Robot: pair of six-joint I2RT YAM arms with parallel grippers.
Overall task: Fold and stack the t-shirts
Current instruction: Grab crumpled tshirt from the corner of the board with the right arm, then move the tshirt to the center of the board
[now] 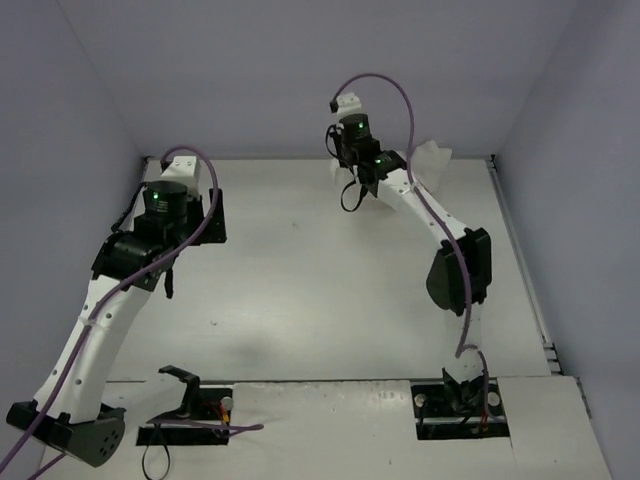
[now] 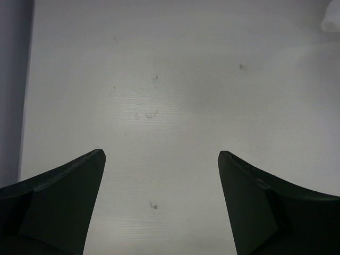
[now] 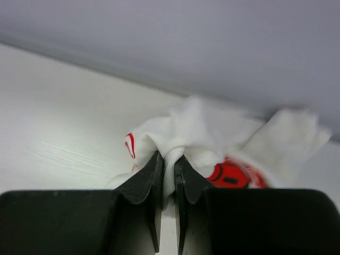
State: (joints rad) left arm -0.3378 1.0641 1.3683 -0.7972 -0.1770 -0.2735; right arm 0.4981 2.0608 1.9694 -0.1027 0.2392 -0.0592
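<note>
The white t-shirt (image 1: 428, 160) lies bunched at the back of the table, next to the rear wall. In the right wrist view it (image 3: 204, 125) is a crumpled heap with bits of red print showing. My right gripper (image 1: 385, 172) is at the shirt's left side, and in its wrist view (image 3: 167, 156) it is shut on a fold of white cloth. My left gripper (image 1: 205, 215) hangs over the back left of the table. In its wrist view (image 2: 161, 154) it is open and empty above bare table, with a scrap of the shirt (image 2: 332, 21) at the top right corner.
The white table (image 1: 320, 270) is walled at the back and on both sides. A metal rail (image 1: 525, 280) runs along the right edge. The arm bases and loose cables (image 1: 200, 425) sit at the near edge.
</note>
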